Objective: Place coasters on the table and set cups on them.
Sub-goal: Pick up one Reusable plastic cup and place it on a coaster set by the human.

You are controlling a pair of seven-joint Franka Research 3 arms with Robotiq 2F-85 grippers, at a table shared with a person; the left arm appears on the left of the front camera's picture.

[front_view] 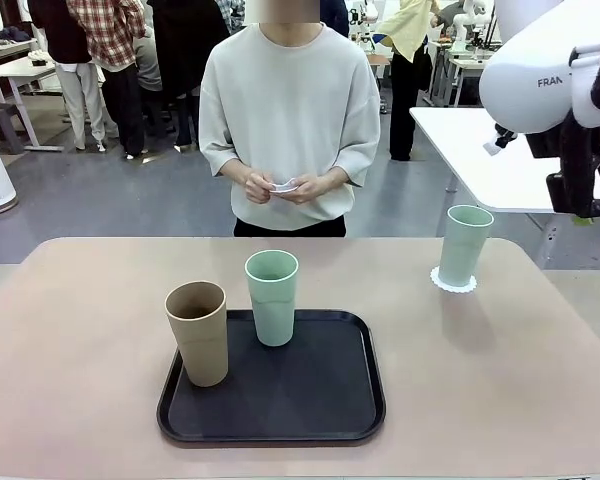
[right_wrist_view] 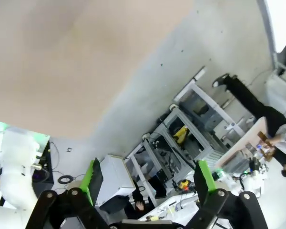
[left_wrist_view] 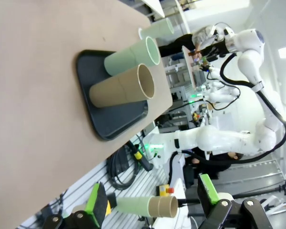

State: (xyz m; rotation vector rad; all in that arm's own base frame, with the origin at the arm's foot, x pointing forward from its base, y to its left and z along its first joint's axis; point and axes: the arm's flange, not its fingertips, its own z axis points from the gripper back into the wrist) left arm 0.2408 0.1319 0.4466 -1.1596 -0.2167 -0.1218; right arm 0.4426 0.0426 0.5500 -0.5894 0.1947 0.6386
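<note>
Left jaws: the left gripper point(left_wrist_view: 152, 197) is spread wide, its green pads well apart with nothing clamped between them
Right jaws: the right gripper point(right_wrist_view: 148, 177) is also released and empty, raised off the table point(front_view: 500, 380)
Placed cup: one mint cup point(front_view: 464, 245) stands upright on a coaster point(front_view: 453, 285), below the right jaws and off to their left, apart from them
Waiting cups: a second mint cup point(front_view: 272, 297) and a tan cup point(front_view: 198, 332) stand upright, close side by side on a black tray point(front_view: 330, 405), well ahead of the left jaws
Spare coaster: a white spare coaster point(front_view: 284, 185) is in the person's hands point(front_view: 310, 187), far beyond both jaws
Cup handling: probably light, stiff and hollow, with a matte wall that should not slip; tall, so easily tipped; best taken around the wall near mid-height, where the upward widening helps the pads hold
Coaster handling: looks thin, limp and very light; a sideways nudge would likely shift it, so a cup should come straight down onto it
Surface: smooth, flat beige top; the tray has a low raised rim that the cups must clear
Room: grey floor, a white table point(front_view: 480, 150) past the far right corner, people standing farther off
</note>
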